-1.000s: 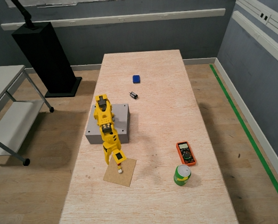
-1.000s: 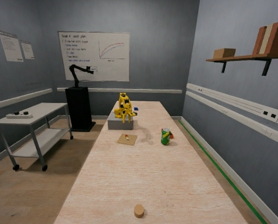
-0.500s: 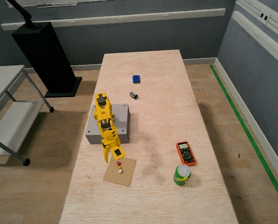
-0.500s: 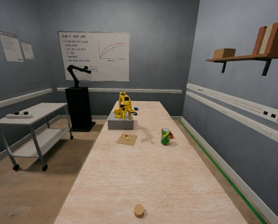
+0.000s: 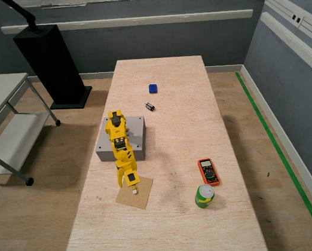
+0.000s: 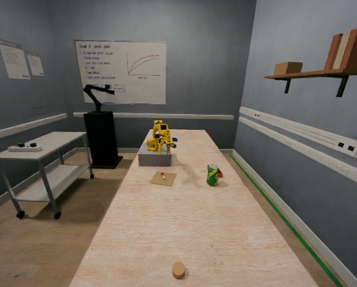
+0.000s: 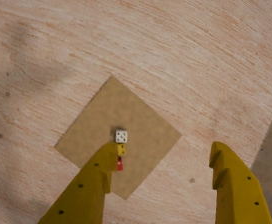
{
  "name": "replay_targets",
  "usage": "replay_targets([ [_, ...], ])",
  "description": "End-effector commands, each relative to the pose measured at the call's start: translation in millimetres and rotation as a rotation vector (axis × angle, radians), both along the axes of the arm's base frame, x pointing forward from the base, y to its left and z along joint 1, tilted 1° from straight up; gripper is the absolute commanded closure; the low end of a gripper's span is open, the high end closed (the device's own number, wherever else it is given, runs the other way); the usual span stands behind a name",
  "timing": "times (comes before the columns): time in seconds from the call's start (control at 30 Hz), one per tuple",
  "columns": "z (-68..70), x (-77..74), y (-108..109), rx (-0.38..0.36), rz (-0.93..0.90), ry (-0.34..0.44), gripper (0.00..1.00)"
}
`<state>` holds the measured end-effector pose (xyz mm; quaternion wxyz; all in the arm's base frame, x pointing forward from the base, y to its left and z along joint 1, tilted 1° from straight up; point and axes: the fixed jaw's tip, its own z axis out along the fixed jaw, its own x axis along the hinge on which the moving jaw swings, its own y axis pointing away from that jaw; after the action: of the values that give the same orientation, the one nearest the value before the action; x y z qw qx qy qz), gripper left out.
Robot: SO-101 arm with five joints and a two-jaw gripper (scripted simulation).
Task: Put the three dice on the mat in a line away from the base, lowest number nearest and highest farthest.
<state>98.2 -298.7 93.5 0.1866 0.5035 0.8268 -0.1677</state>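
Three dice sit on the mat (image 5: 138, 200) (image 6: 156, 181) (image 7: 87, 140), below and farther out than your pincer (image 5: 129, 185) (image 6: 164, 154) (image 7: 164, 146), which is apart and empty. Nearest the base is the red die (image 6: 162, 173) (image 7: 119, 164), then the yellow die (image 5: 134, 187) (image 6: 163, 175) (image 7: 121, 149), then the white die (image 5: 134, 191) (image 6: 164, 178) (image 7: 121, 136), five up. They're left of the finger gap in the wrist view, so any nudge probably needs you realigned first.

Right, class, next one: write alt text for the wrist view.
Three dice, white, yellow and red, sit in a short row on a brown mat on a wood-grain table. Above them, the open yellow gripper reaches in, partly covering the row.
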Motion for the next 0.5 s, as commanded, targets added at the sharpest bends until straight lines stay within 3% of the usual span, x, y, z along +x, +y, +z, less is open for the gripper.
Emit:
replay_targets([
  [0.0,0.2,6.9,-5.6,0.039,-0.037,-0.018,0.75],
  [0.47,-2.7,9.8,-8.1,0.048,-0.069,-0.036,0.75],
])
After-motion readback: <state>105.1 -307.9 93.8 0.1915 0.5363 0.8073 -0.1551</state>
